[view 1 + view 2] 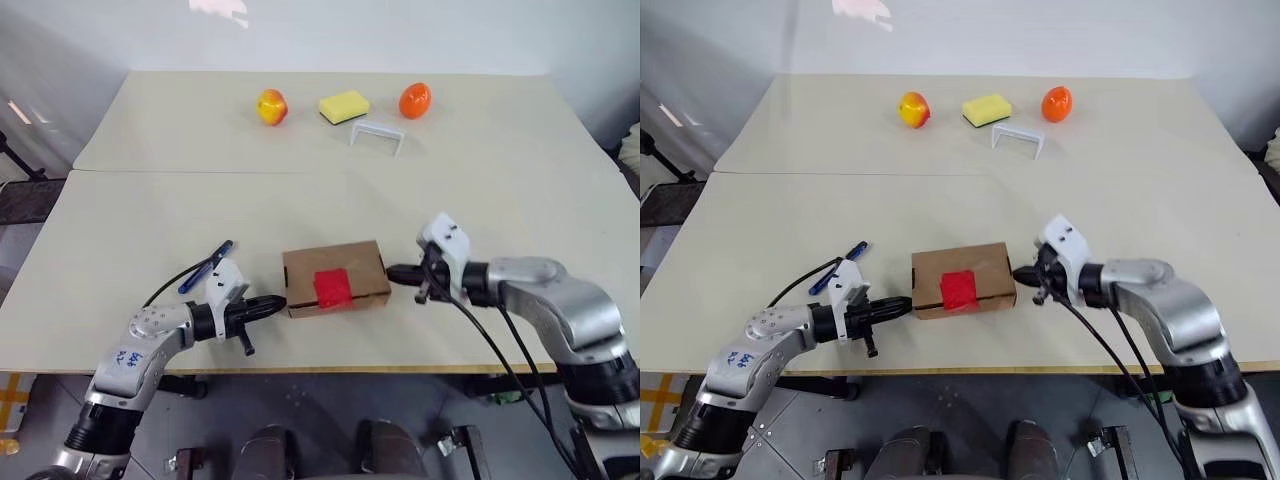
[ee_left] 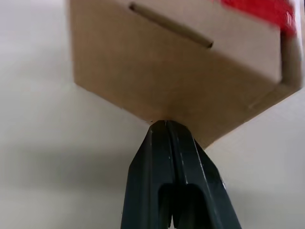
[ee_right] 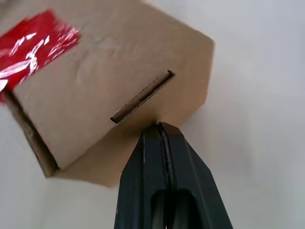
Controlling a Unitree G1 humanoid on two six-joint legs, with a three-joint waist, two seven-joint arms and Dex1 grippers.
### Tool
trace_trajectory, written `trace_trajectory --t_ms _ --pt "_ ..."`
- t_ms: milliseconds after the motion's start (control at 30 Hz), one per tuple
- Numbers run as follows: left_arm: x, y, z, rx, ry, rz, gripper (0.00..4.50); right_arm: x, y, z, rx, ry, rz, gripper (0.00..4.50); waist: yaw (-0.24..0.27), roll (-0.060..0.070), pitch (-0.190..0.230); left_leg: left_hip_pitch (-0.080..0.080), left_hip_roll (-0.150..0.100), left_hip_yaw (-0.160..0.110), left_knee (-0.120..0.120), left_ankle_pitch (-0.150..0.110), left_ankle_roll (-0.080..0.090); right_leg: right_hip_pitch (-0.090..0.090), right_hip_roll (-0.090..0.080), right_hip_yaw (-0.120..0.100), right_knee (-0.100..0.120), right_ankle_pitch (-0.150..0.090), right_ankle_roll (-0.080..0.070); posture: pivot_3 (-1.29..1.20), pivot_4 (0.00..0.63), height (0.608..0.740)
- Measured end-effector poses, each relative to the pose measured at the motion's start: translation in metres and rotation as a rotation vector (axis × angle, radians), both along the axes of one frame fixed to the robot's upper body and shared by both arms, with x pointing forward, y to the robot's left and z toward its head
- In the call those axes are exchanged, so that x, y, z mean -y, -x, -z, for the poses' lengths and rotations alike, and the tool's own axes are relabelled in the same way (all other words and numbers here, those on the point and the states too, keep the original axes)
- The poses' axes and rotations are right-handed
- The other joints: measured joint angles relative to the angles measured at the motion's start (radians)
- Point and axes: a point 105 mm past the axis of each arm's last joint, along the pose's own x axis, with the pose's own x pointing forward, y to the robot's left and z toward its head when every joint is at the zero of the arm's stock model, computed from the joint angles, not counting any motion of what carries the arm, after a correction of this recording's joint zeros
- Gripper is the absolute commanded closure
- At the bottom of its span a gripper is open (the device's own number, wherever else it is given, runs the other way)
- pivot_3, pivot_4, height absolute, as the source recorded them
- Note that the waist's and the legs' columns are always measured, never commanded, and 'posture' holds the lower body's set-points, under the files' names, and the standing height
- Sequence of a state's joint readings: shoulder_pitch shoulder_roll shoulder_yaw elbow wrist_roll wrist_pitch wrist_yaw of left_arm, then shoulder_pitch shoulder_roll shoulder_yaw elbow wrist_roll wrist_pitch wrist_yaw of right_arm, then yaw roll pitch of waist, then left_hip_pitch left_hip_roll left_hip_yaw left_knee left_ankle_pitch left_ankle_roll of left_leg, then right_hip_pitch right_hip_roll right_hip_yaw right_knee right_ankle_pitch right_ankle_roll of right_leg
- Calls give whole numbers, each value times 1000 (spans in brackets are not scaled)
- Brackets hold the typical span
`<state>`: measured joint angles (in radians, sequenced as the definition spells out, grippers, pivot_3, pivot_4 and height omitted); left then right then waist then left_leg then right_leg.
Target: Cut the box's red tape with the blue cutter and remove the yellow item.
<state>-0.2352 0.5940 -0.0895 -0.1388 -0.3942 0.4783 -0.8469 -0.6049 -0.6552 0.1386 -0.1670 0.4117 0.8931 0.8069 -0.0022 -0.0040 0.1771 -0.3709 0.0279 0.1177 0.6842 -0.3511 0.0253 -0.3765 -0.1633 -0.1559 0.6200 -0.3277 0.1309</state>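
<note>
Both closed claws, the left gripper [image 1: 277,301] and the right gripper [image 1: 392,271], are pressing the box [image 1: 334,277] ends near the table's [image 1: 150,200] front edge. The blue cutter [image 1: 206,266] is lying just left, while an apple [image 1: 271,106], sponge [image 1: 343,106] and orange fruit [image 1: 415,100] are sitting along the far edge.

Box [image 1: 335,279] wedged between both grippers.

Brown box [image 1: 335,277], red tape [image 1: 332,287]; blue cutter [image 1: 205,267]; yellow sponge [image 1: 344,106].

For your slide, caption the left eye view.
Both shut grippers, left and right, press the taped box from either end.
</note>
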Motion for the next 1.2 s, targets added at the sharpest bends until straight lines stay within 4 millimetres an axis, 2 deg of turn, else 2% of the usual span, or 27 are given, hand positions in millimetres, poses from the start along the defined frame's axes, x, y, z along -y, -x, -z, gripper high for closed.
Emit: trace_trajectory --t_ms 133,200,267,333,400,433,500,533,633,700,833,933,1000,1100,1200 --pt "17 5 2 -19 -7 97 4472 -10 -21 -10 47 2 -7 4500 5 0 0 -1 -1 -2 0 0 0 0 0 -1 1 0 0 0 150 740" --pt "33 7 2 -32 2 155 4472 -12 -36 -13 78 25 -12 4500 5 0 0 -1 -4 -1 0 0 0 0 -1 -1 0 0 0 0 150 740" --pt "53 13 5 -63 20 233 4472 -11 -50 -12 128 96 -22 4500 3 0 0 -2 -7 -1 0 0 1 0 -1 -1 1 0 0 0 150 740" --pt "61 19 3 -75 24 278 4472 -11 -59 -4 155 136 -33 4500 -3 0 0 -2 -6 -4 -1 0 0 0 -1 -2 1 0 0 0 150 740" --pt "51 19 -4 -57 11 258 4472 -5 -62 0 156 130 -12 4500 -7 0 1 -4 -4 -5 -1 1 0 -2 -1 -3 1 0 0 0 150 740" --pt "41 19 -8 -49 5 227 4472 -1 -65 -4 170 114 10 4500 -12 1 1 -4 -1 -5 -1 1 0 -2 -1 -3 1 0 0 0 150 740" --pt "16 20 -12 -46 -9 138 4472 24 -67 -27 232 85 95 4500 -21 1 1 -4 -1 -6 -1 1 0 -2 -1 -3 1 0 0 0 150 740" --pt "10 20 -11 -51 -11 115 4472 32 -67 -33 245 83 117 4500 -21 1 1 -4 -1 -7 -1 1 0 -2 -1 -3 1 0 0 0 150 740" --pt "-19 15 -13 -38 -19 -24 4472 60 -49 -51 292 85 181 4500 -10 1 1 -5 -1 -10 -1 1 0 0 -1 -3 1 0 0 0 150 740" --pt "-30 8 -20 3 -18 -84 4472 69 -33 -43 255 114 198 4500 1 1 1 -5 -2 -9 0 1 0 0 -1 -3 1 0 0 0 150 740" --pt "-22 -12 -33 102 17 -118 4472 73 4 -5 105 235 171 4500 24 1 1 -5 -3 -7 1 1 1 1 -2 -1 0 0 0 0 150 740" --pt "-9 -24 -36 131 64 -114 4472 68 24 4 47 272 139 4500 27 1 1 -5 -3 -8 1 1 1 1 -2 -2 0 0 0 0 150 740" --pt "9 -33 -36 138 90 -70 4472 47 32 6 33 214 86 4500 27 -1 1 -5 -6 -8 2 1 0 1 0 -3 0 0 0 0 150 740" --pt "36 -32 -33 119 103 32 4472 14 24 9 39 130 30 4500 13 -1 1 -5 -8 -7 2 2 -1 0 -1 -2 1 0 0 0 150 740" --pt "45 -21 -21 80 62 126 4472 6 4 5 54 101 52 4500 2 -1 1 -5 -8 -8 1 2 -1 0 0 -3 1 0 0 0 150 740"
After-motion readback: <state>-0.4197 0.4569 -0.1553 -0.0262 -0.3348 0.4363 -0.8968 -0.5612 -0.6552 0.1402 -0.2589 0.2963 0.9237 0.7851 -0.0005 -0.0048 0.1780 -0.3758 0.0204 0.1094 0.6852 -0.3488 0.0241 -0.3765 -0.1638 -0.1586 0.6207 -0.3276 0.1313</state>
